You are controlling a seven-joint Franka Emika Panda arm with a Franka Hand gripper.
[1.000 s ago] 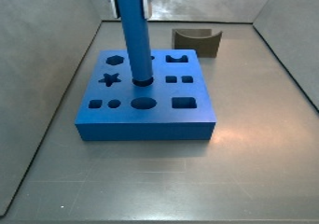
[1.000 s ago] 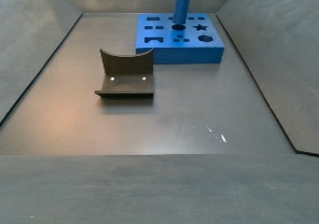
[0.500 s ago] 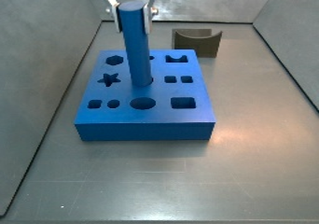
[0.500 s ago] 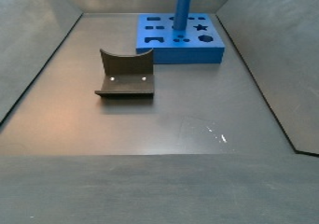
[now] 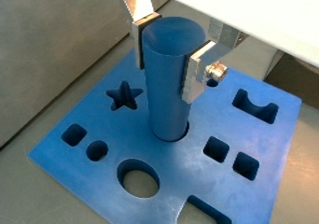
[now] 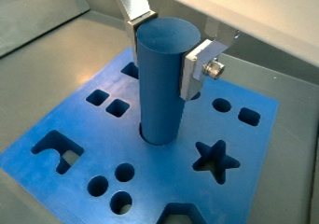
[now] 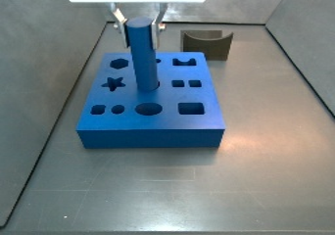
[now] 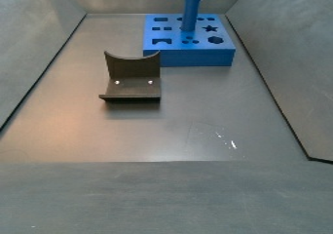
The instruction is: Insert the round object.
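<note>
Lower now than a second ago, the gripper [image 7: 139, 22] and the round object [image 7: 140, 55] have sunk further into the blue block [image 7: 151, 131].

Both wrist views show the silver fingers [image 5: 200, 74] pinching the top of the round object [image 6: 163, 78] from two sides, with the peg upright and its foot in a round hole near the block's middle [image 6: 75, 181]. In a side view the block sits at centre frame on the grey bench [image 7: 262, 180], the dark olive-grey notched piece [image 7: 207, 42] behind it at upper right. In a side view the fixture [image 8: 130, 77] stands left of centre, close in front of the block [image 8: 189, 53] at the upper middle.
</note>
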